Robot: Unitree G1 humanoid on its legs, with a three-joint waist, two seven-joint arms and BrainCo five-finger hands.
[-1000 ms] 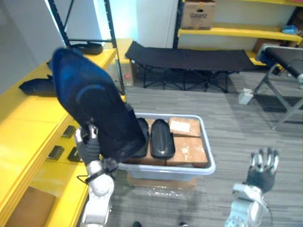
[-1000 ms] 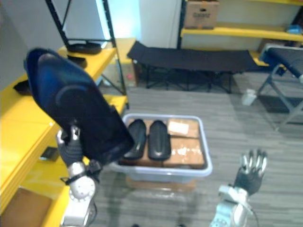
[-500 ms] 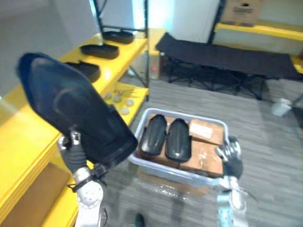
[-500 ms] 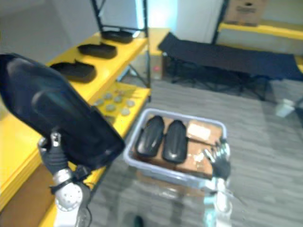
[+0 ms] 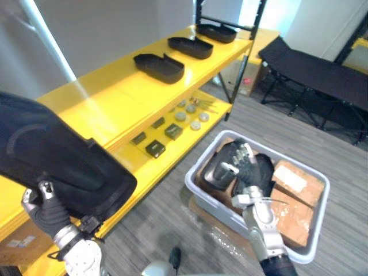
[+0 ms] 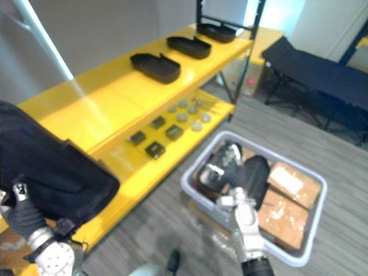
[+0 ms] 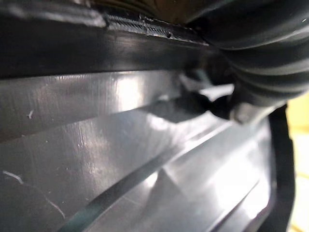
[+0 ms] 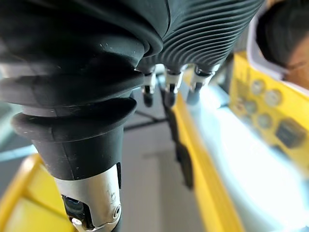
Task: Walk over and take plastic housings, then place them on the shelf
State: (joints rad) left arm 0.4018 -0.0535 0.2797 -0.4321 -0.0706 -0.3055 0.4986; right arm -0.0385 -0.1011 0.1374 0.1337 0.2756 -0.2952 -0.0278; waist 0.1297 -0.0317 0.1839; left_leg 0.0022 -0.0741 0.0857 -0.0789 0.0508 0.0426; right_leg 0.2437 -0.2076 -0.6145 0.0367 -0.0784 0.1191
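Note:
A large dark plastic housing [image 5: 57,161] stands tilted at the lower left, beside the yellow shelf [image 5: 103,103]. My left hand [image 5: 49,214] grips its lower edge from below, with the thumb on its face [image 7: 239,112]. My right hand [image 5: 244,171] is raised over the grey bin [image 5: 323,201], fingers [image 8: 166,92] straight, holding nothing. Two more dark housings [image 5: 217,168] lie in the bin, partly hidden by that hand. On the shelf's top board lie three housings: one [image 5: 159,66] nearest, another [image 5: 191,46] behind it, and the third [image 5: 217,31] at the far end.
Brown cardboard boxes [image 5: 293,198] fill the bin's right half. Small dark and round parts [image 5: 172,127] lie on the lower shelf board. A black shelf post [image 5: 256,17] stands at the far end. A black folding cot [image 5: 313,66] stands behind on the grey floor.
The camera has swung left toward the shelf, so the whole picture shifted. My right hand has moved over the bin. The left hand still holds the big housing.

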